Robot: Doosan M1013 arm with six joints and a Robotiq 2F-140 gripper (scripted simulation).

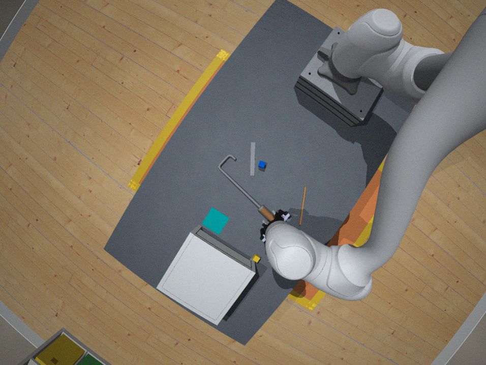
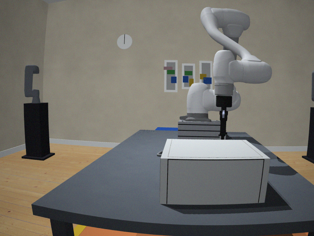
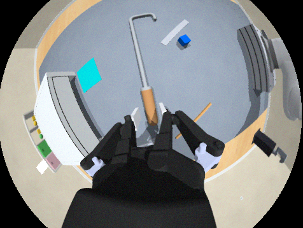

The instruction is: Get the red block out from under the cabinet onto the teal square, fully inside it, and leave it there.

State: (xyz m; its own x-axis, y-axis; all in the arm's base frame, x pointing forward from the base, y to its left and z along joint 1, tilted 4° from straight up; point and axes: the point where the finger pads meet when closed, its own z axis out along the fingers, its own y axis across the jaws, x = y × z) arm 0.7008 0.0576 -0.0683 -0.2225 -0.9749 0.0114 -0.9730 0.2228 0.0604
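Note:
The red block is not visible in any view. The white cabinet [image 1: 206, 278] [image 2: 213, 149] [image 3: 57, 121] stands near the table's end. The teal square [image 1: 215, 220] [image 3: 89, 75] lies bare just off its open front. A grey hook tool [image 1: 240, 187] [image 3: 139, 54] with a brown handle [image 1: 266, 212] [image 3: 148, 100] lies on the table, hook end away from my gripper. My gripper [image 1: 269, 218] [image 3: 149, 110] points down over the handle's end, its fingers partly open, one on each side of the handle in the wrist view, with gaps. The fingertips' exact height is hidden behind the cabinet in the exterior view.
A yellow block [image 1: 255, 258] sits by the cabinet's front corner. A blue block [image 1: 262, 164] [image 3: 184, 40] lies beside a light grey strip [image 1: 252, 159] [image 3: 174, 32]. A thin wooden stick [image 1: 302, 205] [image 3: 202, 112] lies near the gripper. The arm's base stands at the table's far end.

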